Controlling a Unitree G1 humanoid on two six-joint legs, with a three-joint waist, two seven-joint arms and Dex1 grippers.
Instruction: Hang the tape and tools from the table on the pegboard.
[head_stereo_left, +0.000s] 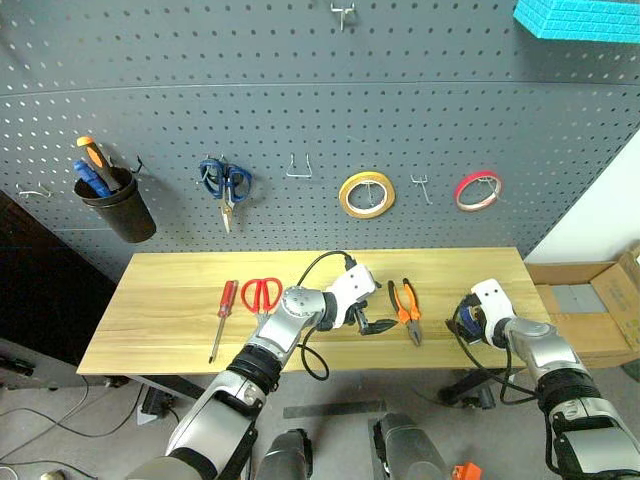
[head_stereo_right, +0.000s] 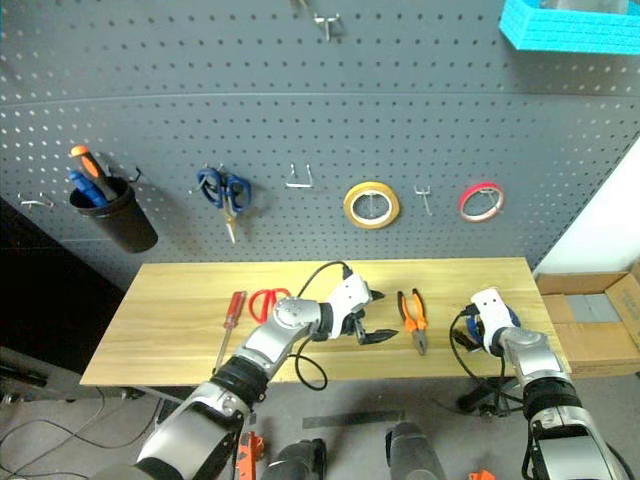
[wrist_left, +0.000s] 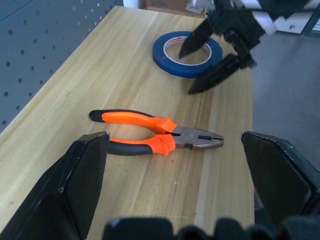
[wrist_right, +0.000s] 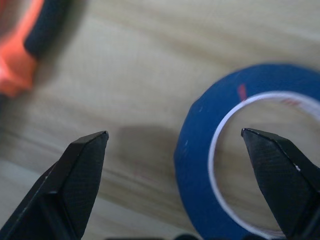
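- Reaching across the table (head_stereo_left: 160, 330), our L gripper (head_stereo_left: 377, 326) points toward the robot's right, jaws wide, nothing held; pliers (head_stereo_left: 406, 306) lie just beyond its tips.
- R gripper (wrist_left: 215, 57) angles down over the blue tape (wrist_left: 187, 53) near the table's right end, fingers spread wide; one tip sits over the ring's hole, one outside. Contact: can't tell.
- Red scissors (head_stereo_left: 261, 294) and red screwdriver (head_stereo_left: 224, 316) lie flat, left-centre, well apart from both grippers.
- Pegboard (head_stereo_left: 300, 90) stands behind the table; bare hook (head_stereo_left: 299, 168) between blue scissors (head_stereo_left: 225, 184) and yellow roll (head_stereo_left: 366, 194).
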